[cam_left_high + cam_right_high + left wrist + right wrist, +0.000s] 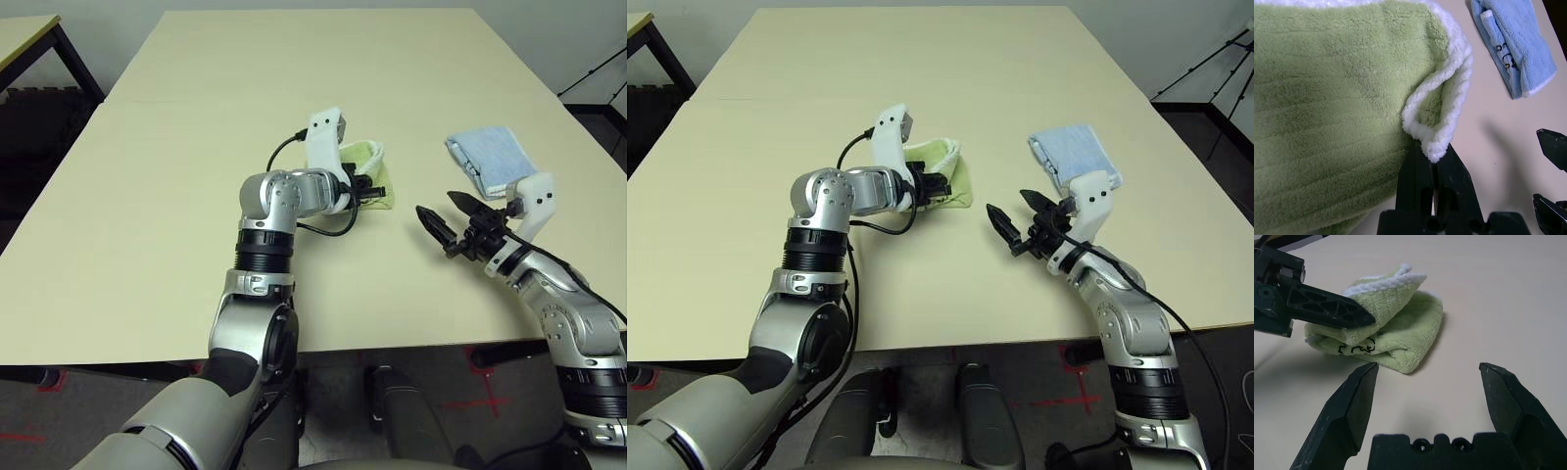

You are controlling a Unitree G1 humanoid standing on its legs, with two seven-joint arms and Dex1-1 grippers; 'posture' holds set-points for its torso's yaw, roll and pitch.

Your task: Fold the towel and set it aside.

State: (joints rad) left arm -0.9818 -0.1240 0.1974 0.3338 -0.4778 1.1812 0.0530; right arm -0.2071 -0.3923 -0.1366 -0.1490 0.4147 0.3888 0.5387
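Towel (1396,333): light green, folded into a small bundle, lying on the bench (196,117); left hand (1432,169) clamped on its white-edged corner; right hand (1425,401) near the towel, apart from it, fingers spread; blue cloth (490,152) folded, beyond the right hand.

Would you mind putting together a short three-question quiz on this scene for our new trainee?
1. True or false: the left gripper is shut on a white-edged fold of the green towel.
2. Multiple choice: the right gripper is (a) open, apart from the towel; (b) shut on the blue cloth; (c) pressing the towel flat.
3. Short answer: what lies on the table on the robot's right side, beyond the right gripper?

Key
1. True.
2. a.
3. A folded light blue cloth, touched by neither gripper.
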